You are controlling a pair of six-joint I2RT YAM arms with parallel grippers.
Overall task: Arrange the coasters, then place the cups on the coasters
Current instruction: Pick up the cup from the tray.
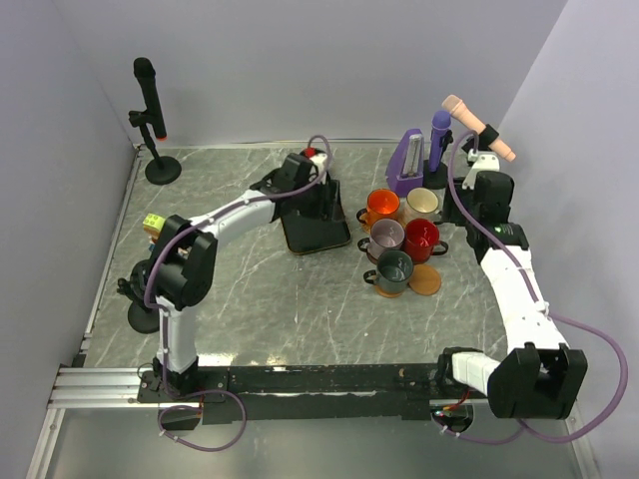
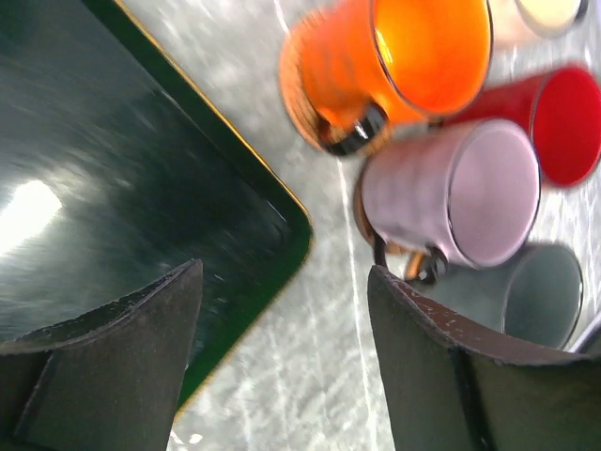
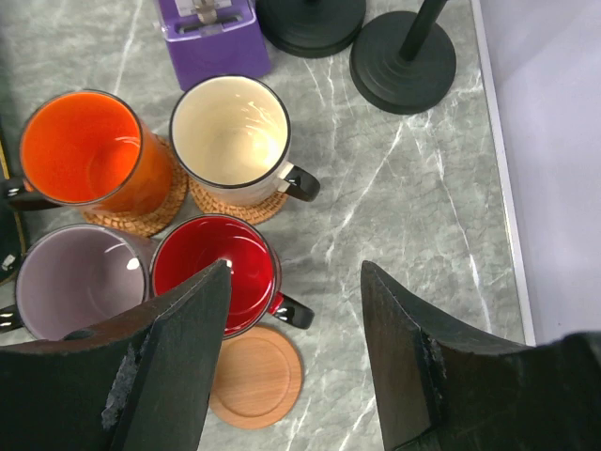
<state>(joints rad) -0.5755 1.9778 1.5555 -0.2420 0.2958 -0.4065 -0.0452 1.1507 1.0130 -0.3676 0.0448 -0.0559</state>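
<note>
Five cups stand in a cluster at the right of the table: orange point(image 1: 382, 206), cream point(image 1: 421, 204), mauve-grey point(image 1: 387, 236), red point(image 1: 421, 238) and dark grey-green point(image 1: 394, 269). Woven coasters point(image 3: 131, 221) show under the orange cup point(image 3: 84, 150) and the cream cup point(image 3: 230, 132). A bare smooth brown coaster point(image 3: 255, 376) lies just in front of the red cup point(image 3: 216, 268). My left gripper point(image 2: 285, 272) is open over the corner of the black tray point(image 2: 113, 169), left of the cups. Above the marble beside the red cup, my right gripper point(image 3: 294, 268) is open and holds nothing.
The black tray point(image 1: 315, 228) lies mid-table. A purple box point(image 1: 407, 165) and two round black stand bases point(image 3: 404, 61) sit behind the cups. A black microphone stand point(image 1: 150, 110) is at the back left. The table's right edge point(image 3: 498, 188) runs close by.
</note>
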